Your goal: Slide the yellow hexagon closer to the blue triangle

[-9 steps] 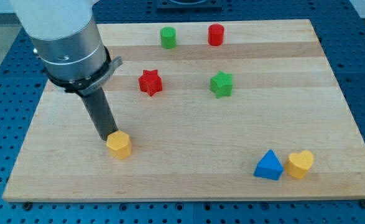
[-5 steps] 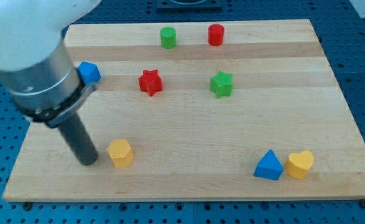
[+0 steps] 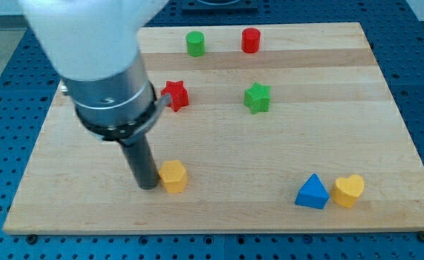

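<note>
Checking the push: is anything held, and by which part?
Nothing is held. My tip only presses the yellow hexagon's side facing the view's left.

No writing, label, brand, number or sign can be read anywhere in the camera view (the blocks, the wooden board and the arm's housing all show plain surfaces).
</note>
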